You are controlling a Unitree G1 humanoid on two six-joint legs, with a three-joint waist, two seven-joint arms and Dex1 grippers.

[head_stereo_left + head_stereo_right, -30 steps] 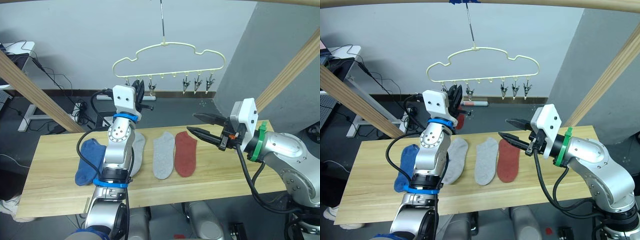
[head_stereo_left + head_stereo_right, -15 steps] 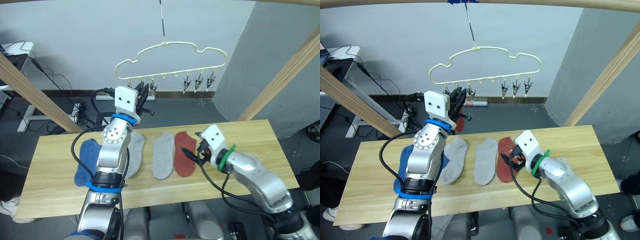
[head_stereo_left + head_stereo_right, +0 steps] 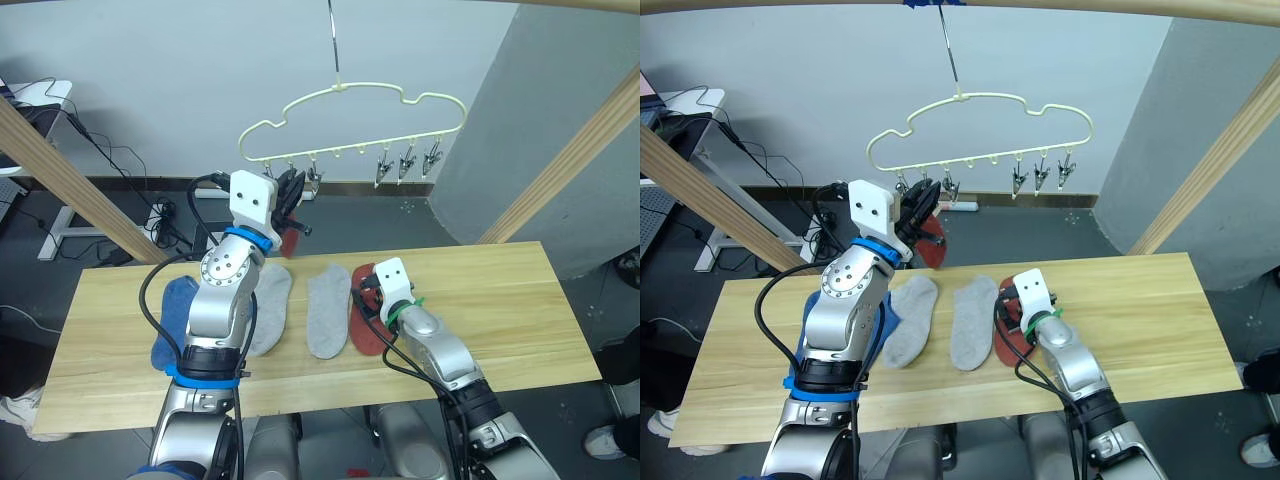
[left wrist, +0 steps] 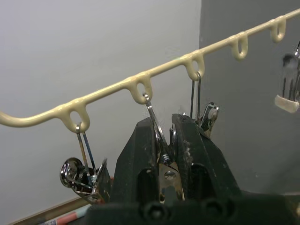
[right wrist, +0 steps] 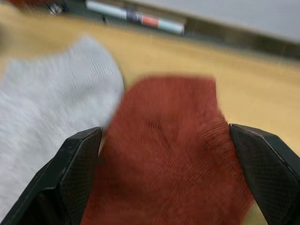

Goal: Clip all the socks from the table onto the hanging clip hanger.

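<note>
The left tool [image 4: 161, 154] is reaching up to the lower bar of the clip hanger [image 3: 350, 115], which is hanging by its long hook from a pole overhead. Its two black fingers [image 4: 136, 164] are standing almost together and are pressing a metal clip [image 4: 164, 173] between them, so this tool is nearly closed on the clip. A rust red sock [image 3: 291, 240] is hanging just below this tool, in front of the dark floor behind the counter; which part is holding it I cannot tell. Other clips [image 3: 405, 165] are hanging free along the right part of the same bar.

The right tool [image 5: 161, 159] is lying low over the counter [image 3: 500, 300], at the top end of the second rust red sock [image 5: 164, 154]. Its fingers [image 5: 75, 164] are standing wide apart, one at each side of the sock, and are not gripping it.

On the counter, from left to right, a blue sock [image 3: 175, 320] is lying partly behind the left arm, then two light grey socks [image 3: 328, 310] are lying side by side, and then the red sock beside the second grey one. All of them are lying flat with their long side running away from the robot.
</note>
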